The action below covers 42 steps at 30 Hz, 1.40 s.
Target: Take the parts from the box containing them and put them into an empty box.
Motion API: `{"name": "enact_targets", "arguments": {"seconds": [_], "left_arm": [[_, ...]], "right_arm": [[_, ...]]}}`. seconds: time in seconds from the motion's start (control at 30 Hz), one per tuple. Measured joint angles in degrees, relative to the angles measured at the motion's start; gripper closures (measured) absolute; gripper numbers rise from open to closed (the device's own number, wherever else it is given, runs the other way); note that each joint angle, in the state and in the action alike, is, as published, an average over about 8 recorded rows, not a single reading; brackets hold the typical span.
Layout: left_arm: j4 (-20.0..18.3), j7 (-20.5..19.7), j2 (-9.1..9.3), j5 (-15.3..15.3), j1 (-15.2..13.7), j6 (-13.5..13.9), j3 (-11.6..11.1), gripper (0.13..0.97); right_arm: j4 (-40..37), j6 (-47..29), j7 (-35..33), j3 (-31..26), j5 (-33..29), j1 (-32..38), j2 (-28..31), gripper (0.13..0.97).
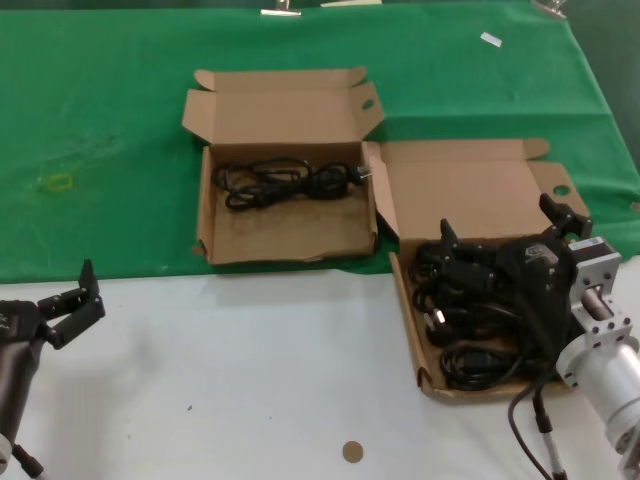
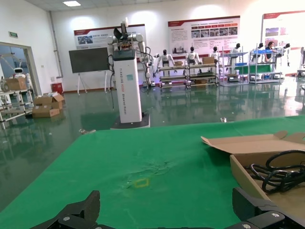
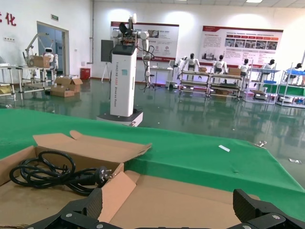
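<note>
White surface [image 1: 250, 370] with green cloth [image 1: 100, 130] behind. Thin black looped power cords [image 1: 470, 310] fill the brown cardboard box [image 1: 411, 330] at lower right; one cord bundle [image 1: 285, 180] lies in the brown cardboard box [image 1: 290, 240], upper centre. Right claw [image 1: 505, 235] spread wide above the cords, grasping nothing; left claw [image 1: 75, 300] released, lower left.

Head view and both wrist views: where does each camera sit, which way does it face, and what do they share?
Head view: on the robot's head, looking down at two shallow brown cardboard boxes, the left box holding one black looped power cord; left end effector and right end effector, both open, show.
Left wrist view: low over the green cloth, facing the hall; its own fingertips show.
Right wrist view: low over the right box, facing the hall; its own fingertips show.
Shared: all three see the left box's cord.
</note>
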Motion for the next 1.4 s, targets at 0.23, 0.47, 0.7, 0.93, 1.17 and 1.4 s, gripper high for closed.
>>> {"name": "enact_targets", "arguments": {"seconds": [0.23,0.47,0.7,0.93,1.17,1.4], "left_arm": [[0.00,0.00,0.00,0.00,0.00,0.00,0.00,0.132],[0.00,0.00,0.00,0.00,0.00,0.00,0.00,0.132],[0.00,0.00,0.00,0.00,0.00,0.00,0.00,0.132],[0.00,0.00,0.00,0.00,0.00,0.00,0.00,0.132],[0.00,0.00,0.00,0.00,0.00,0.00,0.00,0.132],[0.00,0.00,0.00,0.00,0.00,0.00,0.00,0.132]], "right_arm": [[0.00,0.00,0.00,0.00,0.00,0.00,0.00,0.129],[0.00,0.00,0.00,0.00,0.00,0.00,0.00,0.129],[0.00,0.00,0.00,0.00,0.00,0.00,0.00,0.129],[0.00,0.00,0.00,0.00,0.00,0.00,0.00,0.129],[0.00,0.00,0.00,0.00,0.00,0.00,0.00,0.129],[0.00,0.00,0.00,0.00,0.00,0.00,0.00,0.129]]}}
